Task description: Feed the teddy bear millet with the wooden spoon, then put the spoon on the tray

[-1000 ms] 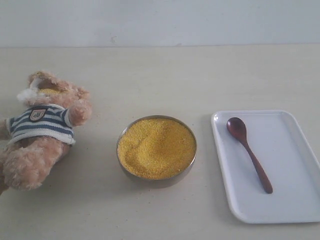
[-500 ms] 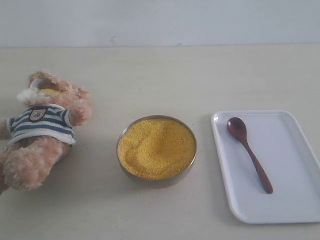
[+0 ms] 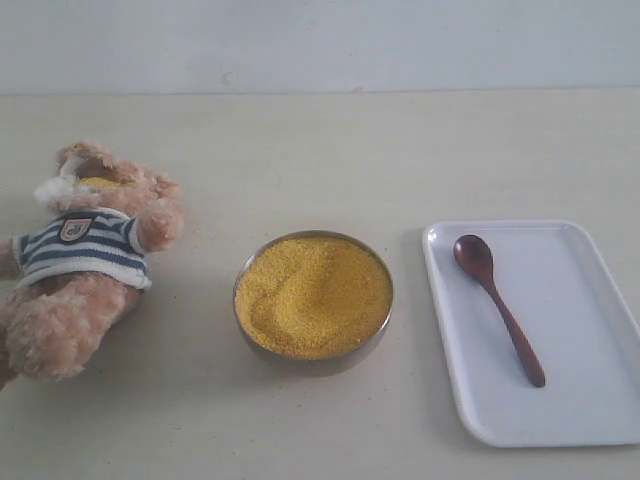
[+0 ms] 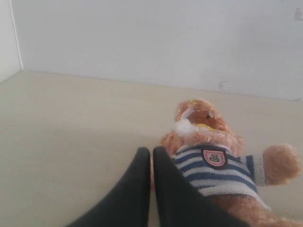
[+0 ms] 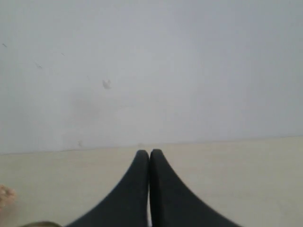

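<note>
Beige tabletop (image 3: 300, 150): the wooden spoon (image 3: 498, 305) lies on the tray (image 3: 585, 300); left gripper (image 4: 151, 151) and right gripper (image 5: 149, 152) are pinched closed, empty. Near the teddy bear (image 4: 215, 168), the left gripper may topple it.

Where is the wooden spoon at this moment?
Exterior view: the wooden spoon lies on the tray at the right, its bowl end farther back, right of the millet.

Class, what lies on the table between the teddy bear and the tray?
The bowl of millet lies between the bear and the tray, with table showing on either side of it. The exterior view shows this.
</note>
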You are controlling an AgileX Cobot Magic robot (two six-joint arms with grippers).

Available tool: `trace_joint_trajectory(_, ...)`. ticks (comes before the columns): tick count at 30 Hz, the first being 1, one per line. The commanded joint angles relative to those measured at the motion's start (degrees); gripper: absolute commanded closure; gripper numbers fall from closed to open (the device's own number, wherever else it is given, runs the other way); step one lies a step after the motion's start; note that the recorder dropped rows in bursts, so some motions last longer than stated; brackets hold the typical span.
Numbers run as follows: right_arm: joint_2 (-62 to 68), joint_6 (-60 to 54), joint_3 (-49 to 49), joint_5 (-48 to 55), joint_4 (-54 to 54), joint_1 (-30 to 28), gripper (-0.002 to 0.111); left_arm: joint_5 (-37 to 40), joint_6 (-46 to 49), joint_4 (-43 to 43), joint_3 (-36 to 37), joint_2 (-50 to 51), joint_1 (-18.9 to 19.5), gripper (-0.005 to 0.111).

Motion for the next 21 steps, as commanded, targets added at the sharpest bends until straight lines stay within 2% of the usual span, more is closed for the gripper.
trace_joint_trajectory(1, -0.26, -0.53, 9.97, -3.44, -2.05, -4.38, 0.109, -0.89, -0.3, -0.06, 0.11, -0.15, 0.09, 0.103)
trace_joint_trajectory(2, -0.26, -0.53, 12.79, -9.26, -1.9, -4.38, 0.109, -0.89, -0.3, -0.06, 0.11, -0.15, 0.09, 0.103)
trace_joint_trajectory(3, -0.26, -0.63, 12.79, -9.44, -1.9, -4.38, 0.109, -0.89, -0.3, -0.06, 0.11, -0.15, 0.09, 0.103)
trace_joint_trajectory(4, -0.26, -1.04, 12.79, -5.86, -2.76, -4.38, 0.109, -0.89, -0.3, -0.06, 0.11, -0.15, 0.09, 0.103)
trace_joint_trajectory(11, -0.26, -3.17, 12.79, 0.39, -3.58, -4.38, 0.109, -0.89, -0.3, -0.06, 0.11, -0.15, 0.09, 0.103)
trace_joint_trajectory(21, -0.26, -3.17, 12.79, 0.28, -3.58, -4.38, 0.109, -0.89, -0.3, -0.06, 0.11, -0.15, 0.09, 0.103)
